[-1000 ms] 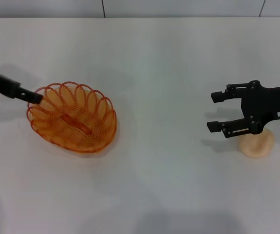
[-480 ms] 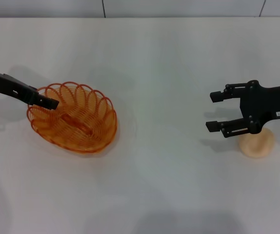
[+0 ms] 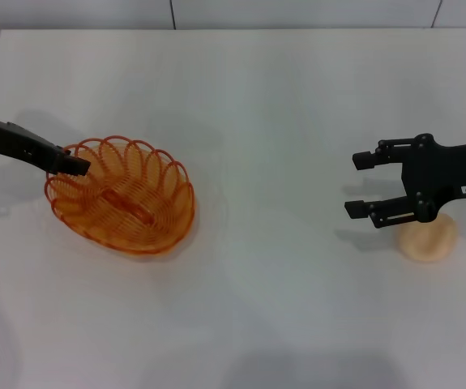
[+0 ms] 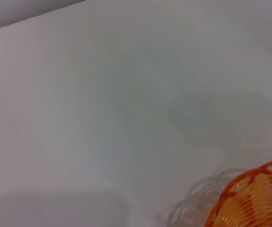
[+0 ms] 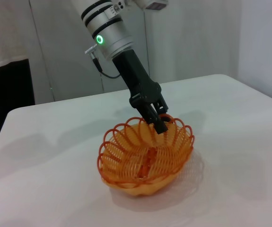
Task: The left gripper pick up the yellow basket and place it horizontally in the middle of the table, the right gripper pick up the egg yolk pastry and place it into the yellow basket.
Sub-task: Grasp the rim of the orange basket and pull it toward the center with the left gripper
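So I'm looking at the left gripper (image 3: pixel 72 164) reaching in over the near-left rim of the yellow basket (image 3: pixel 123 198), fingertips sitting right at the looped edge. From the right wrist view it's still closing on one of the rim loops (image 5: pixel 162 124), with the basket sitting on the white table (image 3: pixel 265 105), well left of centre in the head view. The right gripper (image 3: pixel 361 184) is hanging with its jaws spread wide, holding nothing, just beside and partly over the egg yolk pastry (image 3: pixel 429 238), which is sitting on the table's right side.
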You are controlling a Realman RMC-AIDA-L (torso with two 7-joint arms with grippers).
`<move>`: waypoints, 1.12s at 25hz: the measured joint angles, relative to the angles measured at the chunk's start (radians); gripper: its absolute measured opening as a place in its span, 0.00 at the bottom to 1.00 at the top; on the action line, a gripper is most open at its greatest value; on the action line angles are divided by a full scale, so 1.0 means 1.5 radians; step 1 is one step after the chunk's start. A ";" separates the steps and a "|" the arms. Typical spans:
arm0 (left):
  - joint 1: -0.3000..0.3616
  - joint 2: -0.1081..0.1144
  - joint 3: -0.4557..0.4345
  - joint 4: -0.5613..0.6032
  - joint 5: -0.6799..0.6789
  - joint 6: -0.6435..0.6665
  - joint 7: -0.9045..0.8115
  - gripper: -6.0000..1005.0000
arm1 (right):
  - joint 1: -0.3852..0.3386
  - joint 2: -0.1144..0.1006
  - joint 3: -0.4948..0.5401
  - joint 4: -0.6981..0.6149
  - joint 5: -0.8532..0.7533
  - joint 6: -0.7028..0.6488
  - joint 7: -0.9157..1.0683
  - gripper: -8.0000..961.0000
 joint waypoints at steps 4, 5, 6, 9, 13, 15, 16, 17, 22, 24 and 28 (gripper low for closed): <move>0.000 -0.002 0.000 0.000 0.000 -0.001 0.002 0.48 | 0.001 0.000 -0.001 0.000 0.001 0.002 0.000 0.82; 0.000 -0.002 0.000 0.000 0.000 -0.001 0.004 0.45 | 0.001 0.000 -0.001 0.000 0.003 0.002 0.000 0.82; 0.000 -0.003 0.000 0.000 -0.001 -0.001 0.005 0.43 | 0.001 0.000 -0.001 0.000 0.005 0.002 0.000 0.82; 0.001 -0.004 -0.002 -0.001 -0.002 -0.005 0.010 0.32 | 0.000 0.000 -0.001 0.000 0.008 0.003 -0.004 0.82; -0.001 -0.004 -0.003 -0.014 -0.006 -0.016 0.015 0.15 | 0.000 0.000 0.000 0.000 0.008 0.003 -0.005 0.82; -0.001 -0.005 -0.003 -0.016 -0.017 -0.016 0.019 0.10 | 0.001 0.000 0.000 0.000 0.008 0.003 -0.005 0.82; -0.001 -0.005 -0.002 -0.016 -0.023 -0.015 0.019 0.10 | 0.001 0.000 0.000 0.000 0.008 0.003 -0.005 0.82; -0.001 -0.005 -0.001 -0.014 -0.032 -0.010 0.020 0.10 | 0.001 0.000 0.001 0.000 0.008 0.003 -0.004 0.82; 0.012 -0.015 -0.002 0.028 -0.077 0.041 0.005 0.09 | 0.000 -0.001 0.005 -0.006 0.008 0.002 -0.001 0.82; 0.023 -0.023 -0.002 0.055 -0.090 0.061 -0.013 0.09 | 0.000 -0.002 0.007 -0.008 0.009 -0.002 0.001 0.82; 0.042 -0.054 0.002 0.129 -0.098 0.115 -0.083 0.09 | -0.001 -0.004 0.009 -0.016 0.009 -0.003 0.005 0.82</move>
